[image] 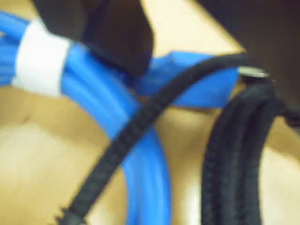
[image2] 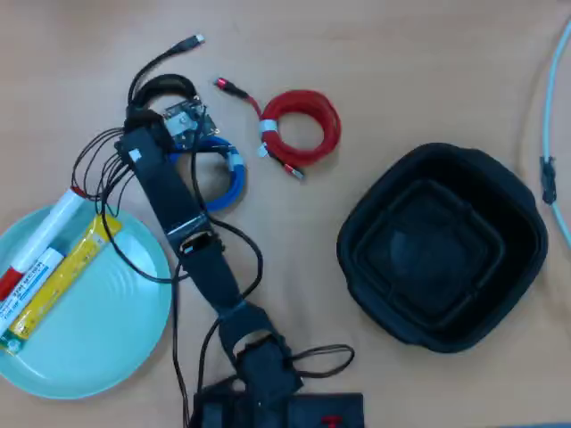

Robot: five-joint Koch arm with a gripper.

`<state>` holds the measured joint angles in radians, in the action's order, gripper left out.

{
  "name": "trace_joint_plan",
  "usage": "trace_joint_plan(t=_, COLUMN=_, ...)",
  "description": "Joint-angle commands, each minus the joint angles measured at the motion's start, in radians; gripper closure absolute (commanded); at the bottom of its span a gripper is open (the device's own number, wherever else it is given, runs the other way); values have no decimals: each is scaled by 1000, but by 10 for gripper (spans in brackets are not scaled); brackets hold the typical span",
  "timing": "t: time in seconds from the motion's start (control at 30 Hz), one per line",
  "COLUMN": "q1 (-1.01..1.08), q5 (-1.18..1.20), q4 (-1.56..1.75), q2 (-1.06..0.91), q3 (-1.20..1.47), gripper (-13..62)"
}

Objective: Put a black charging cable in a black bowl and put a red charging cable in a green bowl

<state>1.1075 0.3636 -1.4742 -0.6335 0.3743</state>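
The black charging cable (image2: 165, 89) lies coiled at the upper left of the overhead view, its tail running up to a silver-tipped plug (image2: 192, 40). My gripper (image2: 171, 120) hovers over the coil's near side. In the wrist view the black charging cable (image: 234, 154) fills the right, and one strand (image: 136, 126) crosses a blue cable. Two dark fingers (image: 117, 33) stand apart at the top with bare table between them, so the gripper (image: 197, 65) is open and holds nothing. The red charging cable (image2: 303, 125) lies coiled to the right. The black bowl (image2: 442, 245) sits far right, the green bowl (image2: 107, 348) at lower left.
A blue coiled cable (image2: 223, 178) with a white tie (image: 40, 58) lies right beside the black one, partly under the arm. A marker (image2: 40, 245) and a yellow packet (image2: 58, 281) rest in the green bowl. A pale cable (image2: 553, 134) runs along the right edge.
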Motion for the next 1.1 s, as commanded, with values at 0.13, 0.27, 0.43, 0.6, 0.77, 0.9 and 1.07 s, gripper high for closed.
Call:
trace_joint_plan(t=0.13, q1=11, q5=14, q4=137, q2=25, q3=-46, gripper=72)
trace_joint_plan(t=0.27, q1=11, q5=212, q4=216, q2=129, q3=-48, gripper=72)
trace_joint_plan(t=0.43, q1=17, q5=305, q4=216, q2=140, q3=-43, gripper=78)
trace_joint_plan(t=0.6, q1=14, q5=311, q4=213, q2=141, q3=-41, gripper=82)
trace_joint_plan(t=0.77, q1=9, q5=305, q4=198, q2=140, q3=-35, gripper=278)
trace_joint_plan(t=0.9, q1=14, q5=308, q4=121, q2=132, q3=-46, gripper=592)
trace_joint_plan(t=1.07, q1=11, q5=316, q4=43, q2=132, q3=-44, gripper=569)
